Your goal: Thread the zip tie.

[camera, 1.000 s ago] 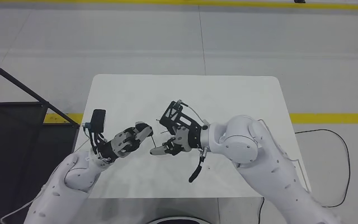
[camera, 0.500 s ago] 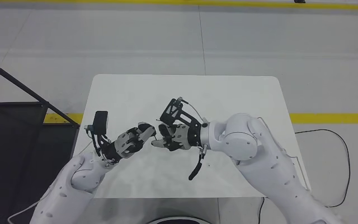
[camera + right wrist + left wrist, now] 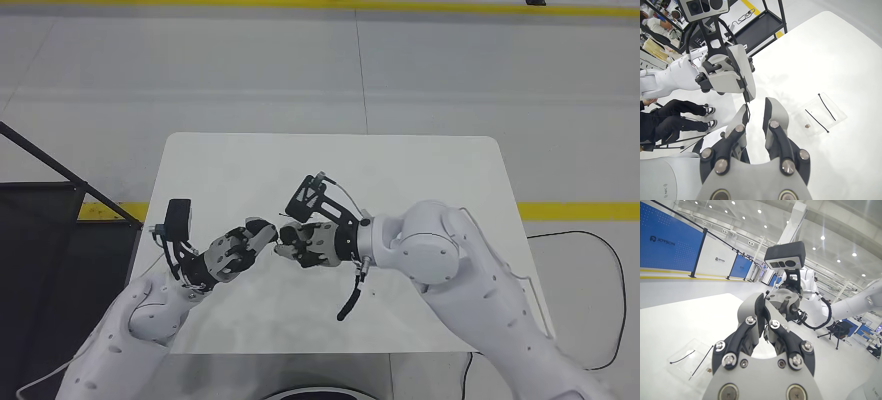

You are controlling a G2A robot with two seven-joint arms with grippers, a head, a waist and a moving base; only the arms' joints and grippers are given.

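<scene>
Clearly, left gripper point(image 3: 762, 302) pinches zip tie point(image 3: 748, 111) (wrist views); right gripper point(image 3: 755, 106) is closing.

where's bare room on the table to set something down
Bare: the far right stretch of the table, between the right arm and the far edge. Crowded: mid-table, where the left gripper, shut on the zip tie, meets the closing right gripper; a clear sheet with two spare ties lies nearby.
</scene>
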